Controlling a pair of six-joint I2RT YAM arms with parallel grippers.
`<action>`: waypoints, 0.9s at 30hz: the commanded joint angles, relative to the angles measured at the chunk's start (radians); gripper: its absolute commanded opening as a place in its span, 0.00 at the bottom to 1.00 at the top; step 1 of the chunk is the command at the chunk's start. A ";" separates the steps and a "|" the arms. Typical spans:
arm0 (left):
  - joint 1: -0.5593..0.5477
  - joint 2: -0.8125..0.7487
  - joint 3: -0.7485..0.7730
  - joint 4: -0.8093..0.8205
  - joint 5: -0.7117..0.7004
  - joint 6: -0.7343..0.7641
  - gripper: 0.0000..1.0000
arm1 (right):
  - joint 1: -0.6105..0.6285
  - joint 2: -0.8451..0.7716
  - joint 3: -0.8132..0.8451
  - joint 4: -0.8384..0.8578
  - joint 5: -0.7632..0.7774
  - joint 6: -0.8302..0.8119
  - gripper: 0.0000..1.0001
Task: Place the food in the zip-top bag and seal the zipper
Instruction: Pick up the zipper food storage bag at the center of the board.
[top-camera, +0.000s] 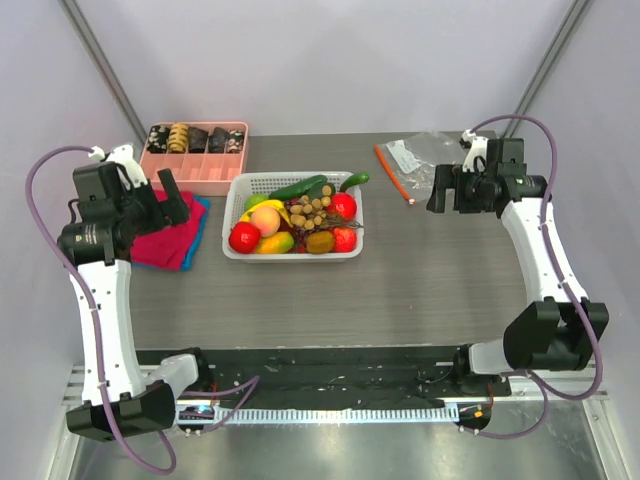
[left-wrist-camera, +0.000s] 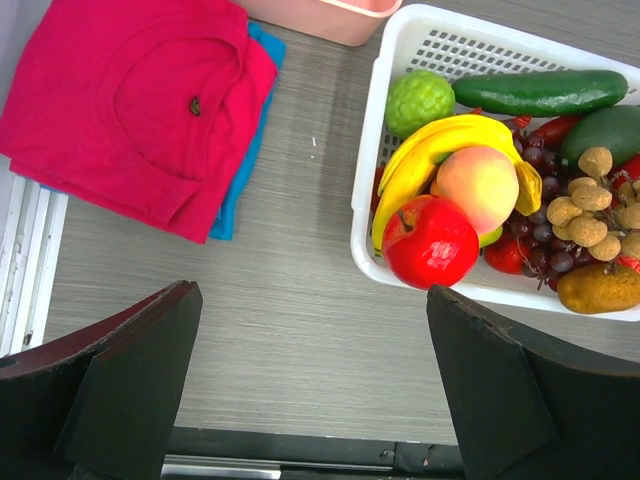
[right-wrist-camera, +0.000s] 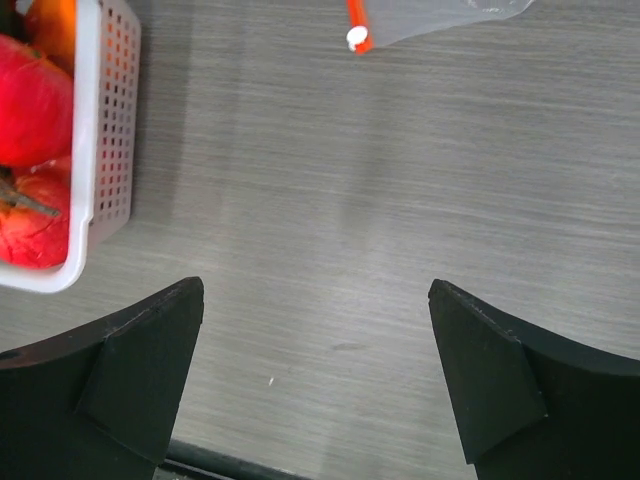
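Note:
The food lies heaped in a white lattice basket (top-camera: 292, 254) at the table's middle: a peach (left-wrist-camera: 476, 184), a red round fruit (left-wrist-camera: 431, 242), yellow bananas (left-wrist-camera: 425, 152) and a tan berry bunch (left-wrist-camera: 588, 208). The clear zip-top bag (top-camera: 420, 160) lies flat at the back right, its orange-red zipper (top-camera: 393, 175) facing the basket. The zipper's end with a white slider (right-wrist-camera: 355, 33) shows in the right wrist view. My left gripper (left-wrist-camera: 310, 292) hovers open left of the basket, above the red cloth's edge. My right gripper (right-wrist-camera: 315, 287) hangs open beside the bag, over bare table.
A pink divided tray (top-camera: 208, 182) with small rolls stands at the back left. A folded red cloth on a blue one (left-wrist-camera: 120, 100) lies left of the basket. A cucumber (left-wrist-camera: 540, 91) and other green fruit also fill the basket.

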 joint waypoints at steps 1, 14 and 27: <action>0.004 0.000 0.047 0.057 -0.025 -0.011 1.00 | -0.002 0.063 0.082 0.081 0.053 -0.027 1.00; 0.009 0.043 0.030 0.080 0.025 -0.090 1.00 | 0.003 0.444 0.306 0.205 0.148 -0.076 1.00; 0.010 -0.088 -0.223 0.348 0.266 -0.110 1.00 | 0.047 0.852 0.709 0.197 0.180 -0.164 1.00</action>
